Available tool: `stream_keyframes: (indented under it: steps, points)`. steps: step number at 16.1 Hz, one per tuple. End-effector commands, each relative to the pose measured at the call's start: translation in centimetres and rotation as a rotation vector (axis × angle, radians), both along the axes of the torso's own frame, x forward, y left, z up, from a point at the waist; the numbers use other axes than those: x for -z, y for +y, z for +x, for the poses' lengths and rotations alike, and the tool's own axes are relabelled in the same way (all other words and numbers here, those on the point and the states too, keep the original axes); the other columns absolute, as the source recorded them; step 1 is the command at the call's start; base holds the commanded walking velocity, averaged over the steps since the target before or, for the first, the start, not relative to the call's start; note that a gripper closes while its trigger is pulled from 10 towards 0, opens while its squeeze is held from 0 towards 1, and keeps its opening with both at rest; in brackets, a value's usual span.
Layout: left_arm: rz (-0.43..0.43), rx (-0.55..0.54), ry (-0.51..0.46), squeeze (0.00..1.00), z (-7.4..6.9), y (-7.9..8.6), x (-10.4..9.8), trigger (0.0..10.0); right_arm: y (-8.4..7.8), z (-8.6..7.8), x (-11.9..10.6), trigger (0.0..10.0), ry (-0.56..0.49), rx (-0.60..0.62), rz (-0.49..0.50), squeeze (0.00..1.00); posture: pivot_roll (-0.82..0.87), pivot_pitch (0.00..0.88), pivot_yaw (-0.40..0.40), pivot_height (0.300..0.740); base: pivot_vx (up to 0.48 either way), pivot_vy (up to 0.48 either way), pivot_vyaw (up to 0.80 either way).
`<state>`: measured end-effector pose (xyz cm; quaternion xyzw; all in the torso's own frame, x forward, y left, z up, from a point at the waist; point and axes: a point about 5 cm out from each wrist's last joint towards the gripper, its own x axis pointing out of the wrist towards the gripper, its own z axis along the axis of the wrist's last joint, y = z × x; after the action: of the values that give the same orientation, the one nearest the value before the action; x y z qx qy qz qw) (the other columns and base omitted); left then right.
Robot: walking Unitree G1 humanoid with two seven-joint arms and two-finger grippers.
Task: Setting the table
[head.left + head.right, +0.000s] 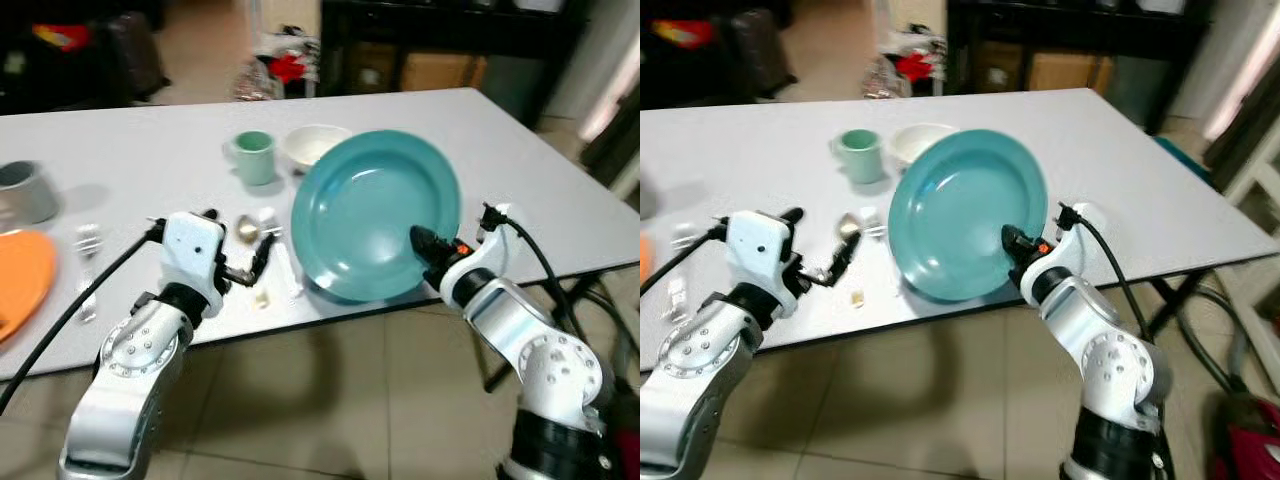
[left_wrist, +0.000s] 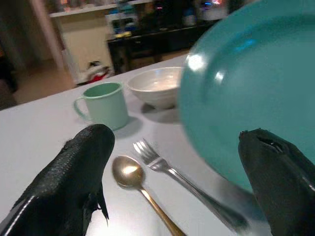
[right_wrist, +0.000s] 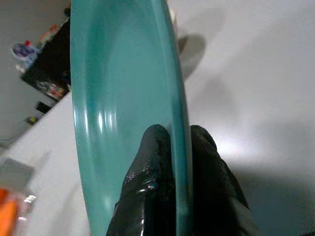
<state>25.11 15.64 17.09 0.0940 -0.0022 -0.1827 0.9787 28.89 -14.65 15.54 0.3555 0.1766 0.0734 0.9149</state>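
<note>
**Teal plate held tilted at the near table edge**

Teal and glossy, the large round plate (image 1: 375, 215) is gripped at its lower right rim by the right gripper (image 1: 428, 243), whose two black fingers (image 3: 147, 191) are closed on the rim, one on the inner face and one on the back. The plate is held steeply tilted, its hollow turned toward the robot and its lower edge just above or touching the pale grey table (image 1: 520, 170) near the front edge; contact cannot be told. The pinch sits at the rim's near-right side, so nearly all of the plate lies away and to the left of the gripper.

The left gripper (image 1: 258, 262) is held low over the table just left of the plate, its fingers spread wide with nothing between them. Beneath and ahead of it lie a gold-coloured metal spoon (image 2: 129, 173) and a silver metal fork (image 2: 170, 169), whose handle runs beside the plate toward the near table edge. Beyond them stand a pale green mug (image 1: 254, 156) and a white ceramic bowl (image 1: 313, 145), side by side. At the table's far left an orange plate (image 1: 20, 278) and a grey mug are seen.

The setting-down is judged to turn on this: the plate's free side is just right of the fork, so lowering it flat is likely to land it on the cutlery unless it is shifted rightward first.
</note>
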Motion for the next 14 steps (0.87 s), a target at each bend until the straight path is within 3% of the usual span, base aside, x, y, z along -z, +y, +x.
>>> stream_keyframes:
  steps: [1, 4, 6, 7, 14]
  points:
    - [0.001, 0.09, 0.006, 0.07, 0.0, -0.9, -0.3, 10.0, -0.9, 0.5, -0.3, 10.0, 0.009, 0.05, 0.074, 0.0, -0.02, 0.011, -0.006, 0.74, 0.0, 0.0, 0.0]
    - [0.055, 0.249, 0.046, 0.06, 0.0, -1.9, 0.0, 10.0, -1.1, 2.2, 1.2, 10.0, 0.129, 0.091, 0.196, 0.0, -0.02, 0.013, 0.001, 0.74, 0.0, 0.0, 0.0]
    - [0.06, 0.282, 0.051, 0.06, -0.1, -2.0, -0.1, 10.0, -1.2, 2.8, 1.4, 10.0, 0.149, 0.103, 0.218, 0.0, -0.02, 0.015, 0.003, 0.74, 0.0, 0.0, 0.0]
    - [0.066, 0.329, 0.073, 0.06, -0.5, -1.8, -0.2, 10.0, -1.3, 4.3, 1.8, 10.0, 0.201, 0.107, 0.233, 0.0, -0.01, 0.02, 0.005, 0.74, 0.0, 0.0, 0.0]
    - [0.094, 0.426, 0.127, 0.06, -1.3, -2.0, 0.2, 10.0, -0.3, 6.8, 2.9, 10.0, 0.307, 0.073, 0.244, 0.0, 0.0, 0.028, 0.014, 0.74, 0.0, 0.0, 0.0]
